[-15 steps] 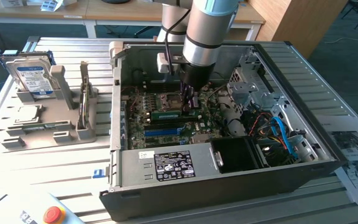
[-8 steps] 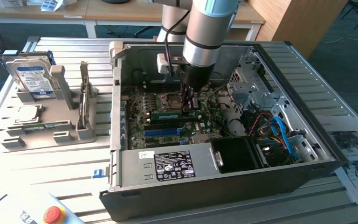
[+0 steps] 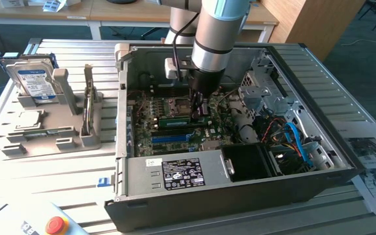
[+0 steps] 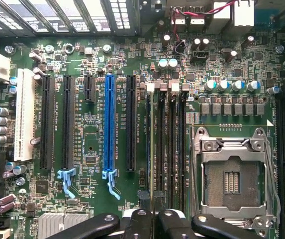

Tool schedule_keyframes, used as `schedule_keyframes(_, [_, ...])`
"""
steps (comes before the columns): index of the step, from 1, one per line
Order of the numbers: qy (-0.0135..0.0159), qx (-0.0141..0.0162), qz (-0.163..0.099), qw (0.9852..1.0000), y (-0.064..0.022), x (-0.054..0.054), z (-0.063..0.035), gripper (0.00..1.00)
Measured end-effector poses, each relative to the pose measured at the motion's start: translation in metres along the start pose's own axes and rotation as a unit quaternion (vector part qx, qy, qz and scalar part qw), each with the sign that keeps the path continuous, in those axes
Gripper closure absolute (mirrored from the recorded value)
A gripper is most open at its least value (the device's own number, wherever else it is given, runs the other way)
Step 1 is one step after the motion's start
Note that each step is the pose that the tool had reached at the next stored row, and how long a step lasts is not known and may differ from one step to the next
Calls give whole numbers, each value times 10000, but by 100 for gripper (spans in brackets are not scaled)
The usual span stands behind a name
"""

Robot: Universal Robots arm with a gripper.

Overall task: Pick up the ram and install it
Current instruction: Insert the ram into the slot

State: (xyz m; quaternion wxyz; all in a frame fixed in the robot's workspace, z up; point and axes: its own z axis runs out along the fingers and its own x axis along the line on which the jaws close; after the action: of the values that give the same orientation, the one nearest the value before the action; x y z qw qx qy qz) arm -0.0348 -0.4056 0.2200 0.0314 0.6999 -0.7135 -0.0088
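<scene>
Wrist view: my end effector pinches the ram edge-on; probably stiff, light, fragile, so grip edges only.

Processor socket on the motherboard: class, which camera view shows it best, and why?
The wrist view: the processor socket lies face-on, with its metal frame and empty middle plain to see. The exterior view shows the same socket from a slant, deep inside the computer case.

Arm reaches steeply down; wrist vertical; claw points downward, fingers pinched nearly together.
</scene>
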Motion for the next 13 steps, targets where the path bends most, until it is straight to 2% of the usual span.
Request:
schedule_keyframes(9, [0,1,0,10000,0,0,1,87])
schedule_keyframes(10, [0,1,0,10000,0,0,0,82])
schedule_keyframes(11, [-1,0,0,10000,0,0,1,82])
schedule_keyframes(13, [-1,0,0,10000,0,0,1,69])
